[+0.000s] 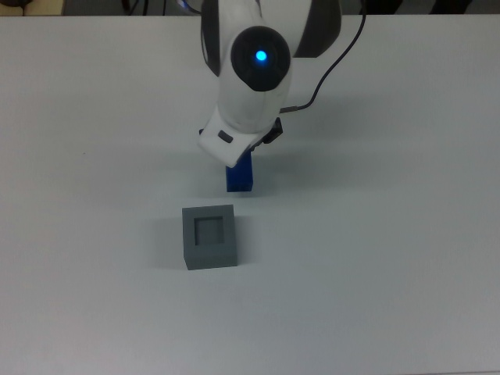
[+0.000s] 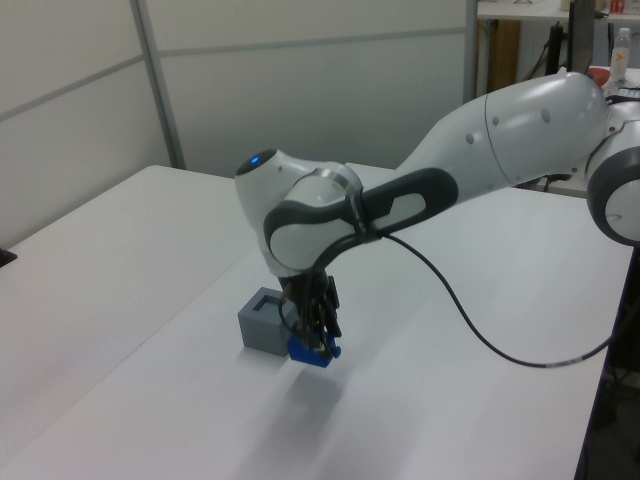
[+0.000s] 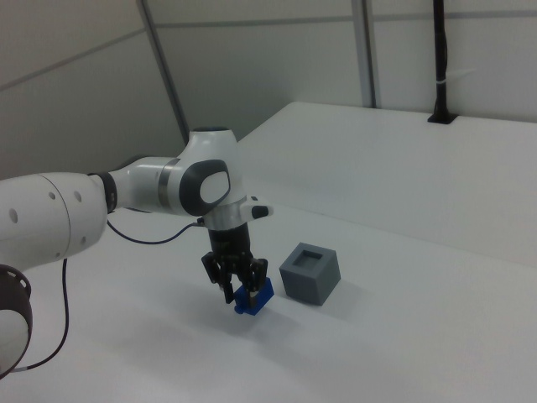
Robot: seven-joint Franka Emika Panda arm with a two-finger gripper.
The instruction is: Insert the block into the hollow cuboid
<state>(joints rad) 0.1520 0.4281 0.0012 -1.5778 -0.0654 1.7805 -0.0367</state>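
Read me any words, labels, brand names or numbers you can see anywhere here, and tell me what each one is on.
No readable text in any view.
The block: plain blue faces, no marking.
The hollow cuboid: plain grey, no label.
The arm: white and dark grey shells with no legible brand or number; only a blue light, which is not a text.
The table: bare white, nothing printed.

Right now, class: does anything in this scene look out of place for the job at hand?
Yes. The blue block sits low beside the grey hollow cuboid, not in its square recess, which shows empty in the top view. The gripper holds the block off to one side.
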